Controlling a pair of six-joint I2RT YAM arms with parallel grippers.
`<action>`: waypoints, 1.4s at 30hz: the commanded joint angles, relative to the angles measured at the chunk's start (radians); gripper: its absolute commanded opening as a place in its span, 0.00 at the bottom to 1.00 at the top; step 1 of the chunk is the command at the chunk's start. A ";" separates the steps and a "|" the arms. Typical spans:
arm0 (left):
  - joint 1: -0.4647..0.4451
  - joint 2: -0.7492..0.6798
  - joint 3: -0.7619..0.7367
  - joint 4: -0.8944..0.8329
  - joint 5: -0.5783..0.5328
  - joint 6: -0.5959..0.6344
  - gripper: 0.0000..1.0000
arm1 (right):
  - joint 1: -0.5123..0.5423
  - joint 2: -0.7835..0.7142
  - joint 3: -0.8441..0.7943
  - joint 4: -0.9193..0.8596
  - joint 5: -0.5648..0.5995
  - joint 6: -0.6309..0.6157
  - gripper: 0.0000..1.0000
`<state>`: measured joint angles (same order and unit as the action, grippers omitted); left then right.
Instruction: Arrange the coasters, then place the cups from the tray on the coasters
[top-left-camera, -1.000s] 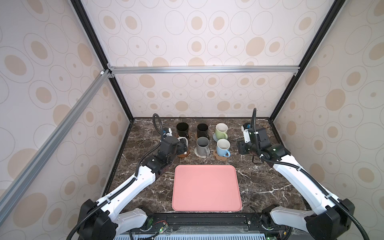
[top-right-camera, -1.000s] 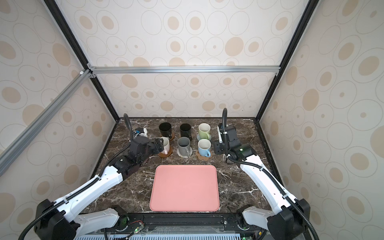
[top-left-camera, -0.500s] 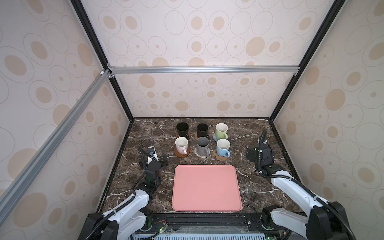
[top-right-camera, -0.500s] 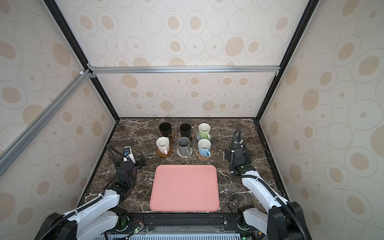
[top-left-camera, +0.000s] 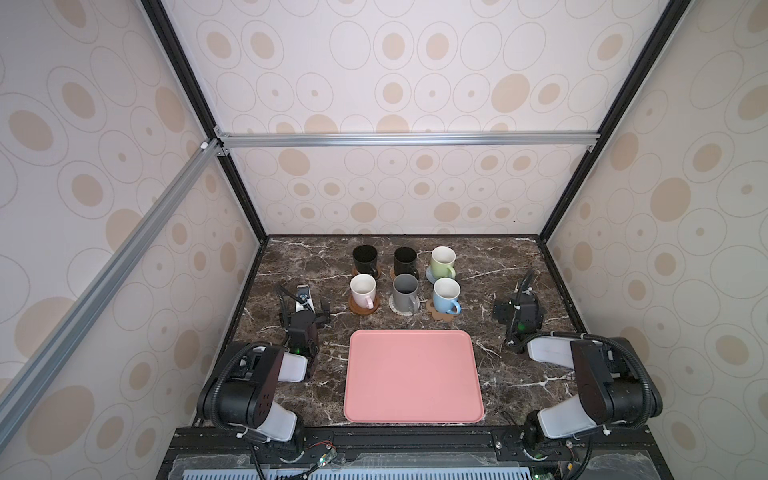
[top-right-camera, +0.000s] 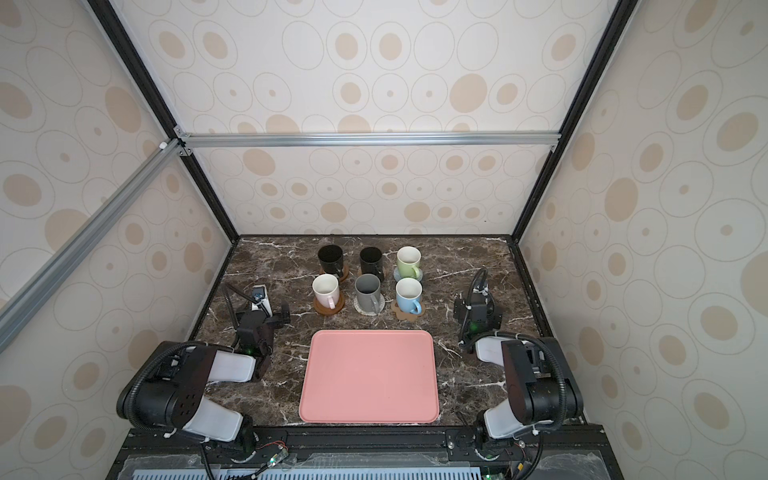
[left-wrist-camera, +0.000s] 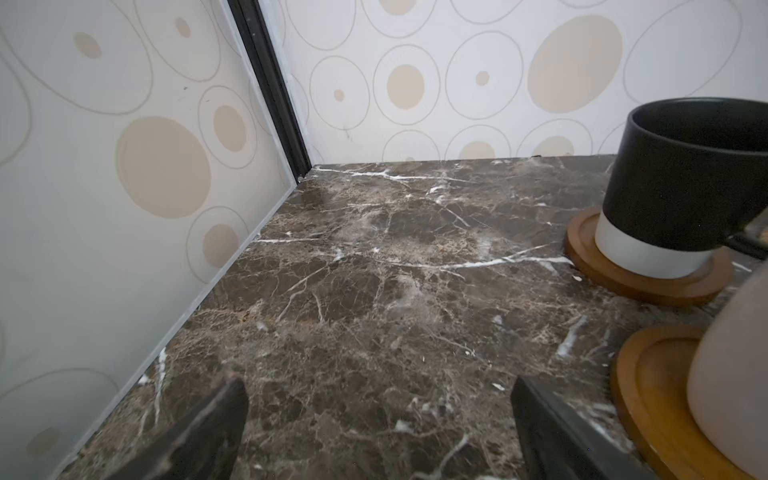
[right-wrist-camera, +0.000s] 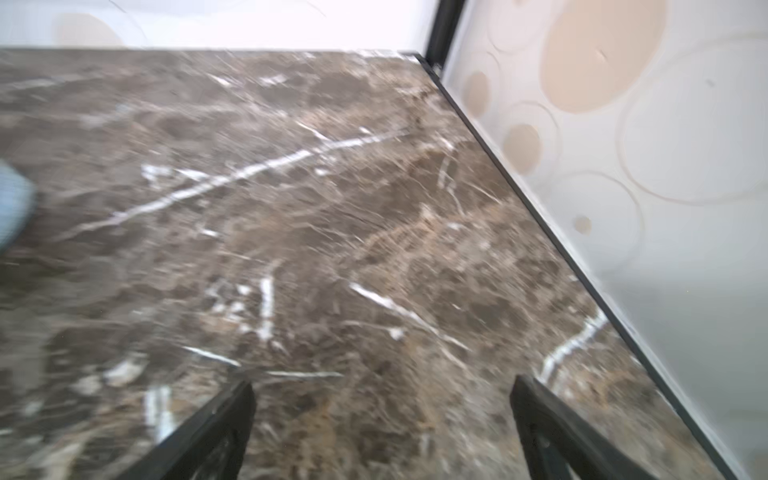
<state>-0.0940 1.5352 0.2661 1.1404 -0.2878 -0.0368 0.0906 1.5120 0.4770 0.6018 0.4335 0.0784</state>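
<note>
Jaws on the left arm (top-left-camera: 291, 365) stand wide open and empty, low over the bare tabletop (top-left-camera: 498, 257) at 10 o'clock from the tray (top-left-camera: 413, 374), probably parked there to keep clear of the cups. At the tray's 12 o'clock, two rows of three stand upright, each on its own coaster so no cup sits on stone. In front are a white cup (top-left-camera: 363, 289) on a wooden disc (top-left-camera: 363, 311), a grey cup (top-left-camera: 405, 291) on a pale woven mat (top-left-camera: 395, 308), and a blue cup (top-left-camera: 446, 294) on a paw-shaped mat (top-left-camera: 436, 316). Behind them are a black cup (top-left-camera: 365, 259), a second black cup (top-left-camera: 405, 260), and a green cup (top-left-camera: 443, 261) on a blue-grey mat (top-left-camera: 430, 275). The tray lies bare, so the task looks finished. Jaws on the right arm (top-left-camera: 548, 351), at the tray's 2 o'clock, also gape empty over bare stone.
</note>
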 joint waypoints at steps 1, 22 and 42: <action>0.083 0.060 -0.102 0.364 0.148 -0.015 1.00 | -0.004 -0.004 -0.018 0.103 -0.117 -0.036 1.00; 0.079 0.042 -0.059 0.247 0.151 -0.011 1.00 | -0.012 0.024 -0.071 0.223 -0.148 -0.051 1.00; 0.079 0.045 -0.036 0.206 0.233 0.020 1.00 | -0.012 0.027 -0.072 0.225 -0.147 -0.051 1.00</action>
<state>-0.0128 1.5764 0.2073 1.3453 -0.0677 -0.0391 0.0830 1.5475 0.4038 0.8131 0.2874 0.0387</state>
